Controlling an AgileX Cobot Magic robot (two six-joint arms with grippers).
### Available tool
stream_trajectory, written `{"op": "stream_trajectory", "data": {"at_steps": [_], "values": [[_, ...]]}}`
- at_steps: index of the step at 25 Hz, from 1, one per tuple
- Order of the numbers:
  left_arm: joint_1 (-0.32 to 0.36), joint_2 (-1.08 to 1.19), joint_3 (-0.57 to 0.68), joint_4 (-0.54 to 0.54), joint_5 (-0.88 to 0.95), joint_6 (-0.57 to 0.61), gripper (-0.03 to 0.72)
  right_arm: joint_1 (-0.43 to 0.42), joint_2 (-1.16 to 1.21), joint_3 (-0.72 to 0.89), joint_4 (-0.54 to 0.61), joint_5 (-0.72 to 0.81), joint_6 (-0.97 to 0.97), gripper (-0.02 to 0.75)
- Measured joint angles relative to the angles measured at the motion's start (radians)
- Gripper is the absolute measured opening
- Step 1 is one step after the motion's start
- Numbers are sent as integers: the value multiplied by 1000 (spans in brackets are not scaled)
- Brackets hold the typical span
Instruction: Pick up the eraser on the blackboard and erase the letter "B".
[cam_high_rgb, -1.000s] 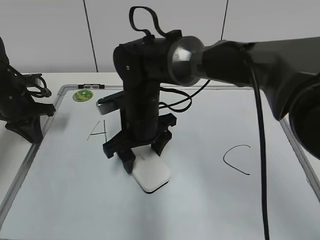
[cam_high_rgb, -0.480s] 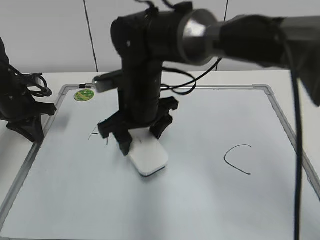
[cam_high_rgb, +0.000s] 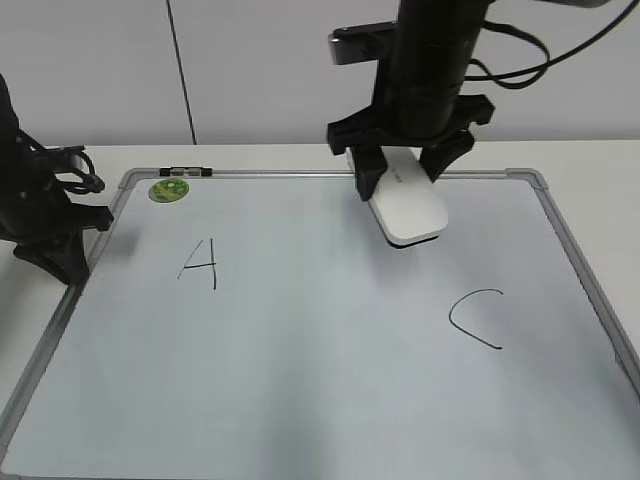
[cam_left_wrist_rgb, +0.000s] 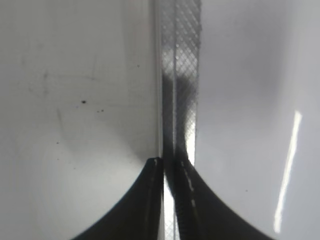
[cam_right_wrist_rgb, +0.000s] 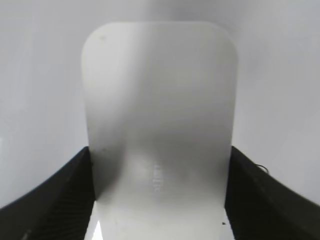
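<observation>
Across most of the exterior frame lay the blackboard (cam_high_rgb: 300, 400), a white board in a grey metal frame, bare in the middle between the two letters, with no letter "B" to be made out anywhere on it. At the upper centre of the frame hung the right arm (cam_high_rgb: 430, 60), black, dropping from the top edge. At the left edge sat the left arm (cam_high_rgb: 40, 210), low over the board's left rail. Below the right arm was the right gripper (cam_high_rgb: 405, 180), clenched on the eraser (cam_high_rgb: 408, 205), fingers (cam_high_rgb: 368, 170) black and set on either long side; confirmed in the right wrist view, with the eraser (cam_right_wrist_rgb: 159, 115) filling the centre, dark fingers (cam_right_wrist_rgb: 55, 200) pressed against both its lower edges and faint grey lettering on its top. Held near the board's upper rail, tilted, clear of the surface. In the left wrist view, only the left gripper (cam_left_wrist_rgb: 172, 200) as two dark tips meeting at the bottom centre over the grey frame rail (cam_left_wrist_rgb: 177, 75); seemingly closed, with nothing between. At left of centre, a handwritten "A" (cam_high_rgb: 199, 263); at lower right, a "C" (cam_high_rgb: 474, 318). At upper left, a round green magnet (cam_high_rgb: 167, 190) just inside the corner.
</observation>
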Motion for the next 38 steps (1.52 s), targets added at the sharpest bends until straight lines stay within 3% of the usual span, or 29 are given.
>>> {"op": "stream_trajectory", "data": {"at_steps": [11, 17, 38], "values": [[0, 0, -2, 14, 30, -2, 55, -218, -114, 282, -62, 4, 38, 531], [0, 0, -2, 19, 41, -4, 55, -347, -145, 352, -62, 4, 40, 531], [0, 0, -2, 21, 43, -6, 55, -494, -2, 370, 98, -48, -134, 531]]}}
